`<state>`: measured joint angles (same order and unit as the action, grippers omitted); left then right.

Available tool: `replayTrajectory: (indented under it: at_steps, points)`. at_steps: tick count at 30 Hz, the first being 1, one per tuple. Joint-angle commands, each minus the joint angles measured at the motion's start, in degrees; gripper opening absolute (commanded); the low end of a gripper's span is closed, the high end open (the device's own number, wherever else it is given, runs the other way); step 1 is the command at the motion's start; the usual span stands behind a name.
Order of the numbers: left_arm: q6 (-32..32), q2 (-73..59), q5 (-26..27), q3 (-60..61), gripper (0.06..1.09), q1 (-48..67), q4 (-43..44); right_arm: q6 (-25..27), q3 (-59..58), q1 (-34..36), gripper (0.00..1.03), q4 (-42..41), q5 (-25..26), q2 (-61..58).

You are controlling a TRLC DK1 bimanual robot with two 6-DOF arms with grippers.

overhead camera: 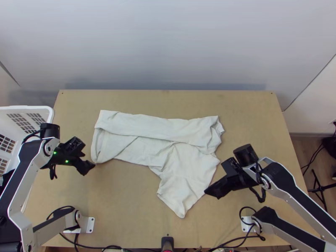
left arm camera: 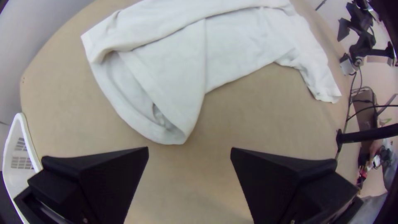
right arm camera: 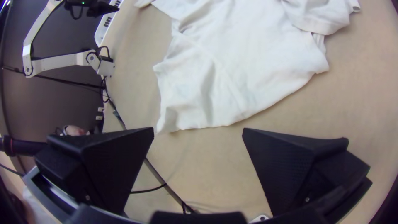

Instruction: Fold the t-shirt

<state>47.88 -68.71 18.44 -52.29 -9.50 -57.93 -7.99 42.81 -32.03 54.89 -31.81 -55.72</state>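
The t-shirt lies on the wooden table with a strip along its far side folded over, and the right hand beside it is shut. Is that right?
Not quite: the right hand beside the t-shirt is open, its two fingers well apart in the right wrist view. The rest stands.

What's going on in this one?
Two robot arms are at a t-shirt lying partly folded on a wooden table. Its far side is turned over in a long strip, while a sleeve sticks out toward the table's near edge. The left gripper is by the hem end, the right gripper near that sleeve. Both have their fingers open, holding no cloth.
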Motion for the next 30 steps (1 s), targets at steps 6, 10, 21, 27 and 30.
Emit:
replayTrajectory:
  at_steps: [6, 10, 21, 27, 30]
  points:
    - [-2.61, -2.57, 1.69, 3.86, 1.02, 4.75, 3.7, 1.92, -0.18, -1.45, 0.99, 1.09, -1.94, 0.35]
    - [-2.61, -3.8, 1.51, 6.15, 1.02, 4.66, 9.15, 1.75, 0.61, -1.19, 0.99, 1.62, -1.94, 0.62]
    - [-2.53, -5.74, -1.21, 8.26, 1.02, 4.75, 15.48, 2.01, 0.26, -2.42, 0.99, 1.97, -3.87, -0.35]
    - [-4.28, -6.35, -1.21, 7.82, 1.02, 4.75, 17.5, 1.75, -0.88, -5.76, 0.99, 0.04, -5.01, -3.43]
    - [-5.69, -7.41, -1.21, 7.82, 1.02, 5.19, 18.29, 1.31, -0.71, -8.13, 0.99, -1.19, -5.01, -5.45]
